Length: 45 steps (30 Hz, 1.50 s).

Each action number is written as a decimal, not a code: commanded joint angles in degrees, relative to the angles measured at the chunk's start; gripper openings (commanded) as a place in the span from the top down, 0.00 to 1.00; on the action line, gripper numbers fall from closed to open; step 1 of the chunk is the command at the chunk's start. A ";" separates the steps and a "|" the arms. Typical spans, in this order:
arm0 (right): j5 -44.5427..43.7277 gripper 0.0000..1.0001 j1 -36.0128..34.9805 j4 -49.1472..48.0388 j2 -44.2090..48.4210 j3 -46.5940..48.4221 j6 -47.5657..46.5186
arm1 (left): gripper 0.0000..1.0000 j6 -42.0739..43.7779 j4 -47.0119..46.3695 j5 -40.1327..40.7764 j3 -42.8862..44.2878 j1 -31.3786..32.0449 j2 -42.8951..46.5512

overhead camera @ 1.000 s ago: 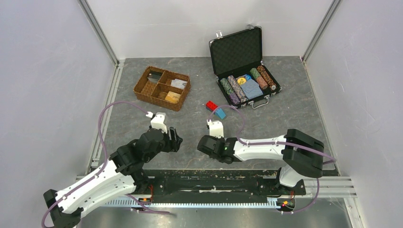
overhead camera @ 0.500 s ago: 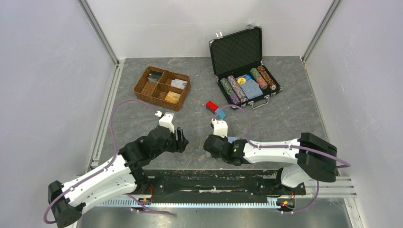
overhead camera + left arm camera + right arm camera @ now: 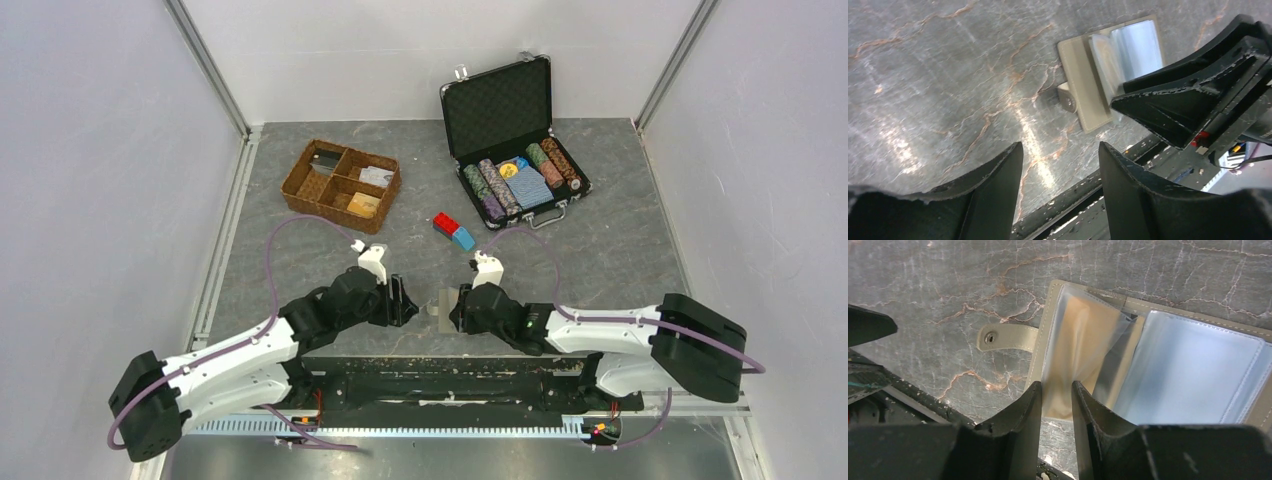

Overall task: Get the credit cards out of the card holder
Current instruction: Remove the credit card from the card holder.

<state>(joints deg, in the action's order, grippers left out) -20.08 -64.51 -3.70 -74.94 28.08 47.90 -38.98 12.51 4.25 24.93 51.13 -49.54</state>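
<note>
The grey-tan card holder (image 3: 438, 306) lies open on the table near the front edge, between my two grippers. In the right wrist view its side tab (image 3: 998, 337) points left. Its clear sleeves show an orange-gold card (image 3: 1078, 340) and a light blue card (image 3: 1188, 370). My right gripper (image 3: 1055, 387) hovers at the near edge of the orange-gold sleeve. Its jaws stand a narrow gap apart with the sleeve's edge between the tips. My left gripper (image 3: 1060, 150) is open and empty, just left of the holder (image 3: 1083, 90).
A brown wicker tray (image 3: 340, 185) sits at the back left and an open black chip case (image 3: 515, 130) at the back right. Red and blue bricks (image 3: 453, 230) lie mid-table. The table's front rail (image 3: 450, 362) runs just below the holder.
Both arms have swung right and closer together near the front edge. The card holder, earlier hidden by the right arm, now shows between the two grippers.
</note>
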 commanded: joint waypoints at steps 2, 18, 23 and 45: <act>5.77 0.70 1.61 -11.55 3.75 -3.65 -1.74 | 0.38 -4.52 -9.58 -3.33 0.80 0.11 -2.53; 13.72 0.70 6.48 -19.88 8.06 -10.67 -0.93 | 0.53 -7.95 -11.22 -2.68 10.97 -0.06 -22.15; 14.64 0.70 7.03 -20.76 8.80 -11.54 -0.70 | 0.59 -7.78 -10.36 -2.83 13.98 -0.07 -27.01; 14.06 0.47 7.29 -14.53 10.50 -9.34 -2.95 | 0.60 -8.82 -16.06 -11.84 15.55 0.02 -33.65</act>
<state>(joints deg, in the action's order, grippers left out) -4.32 -57.52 -21.06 -66.72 15.97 46.76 -45.89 0.60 -4.71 39.40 51.13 -84.75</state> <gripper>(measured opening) 0.518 0.400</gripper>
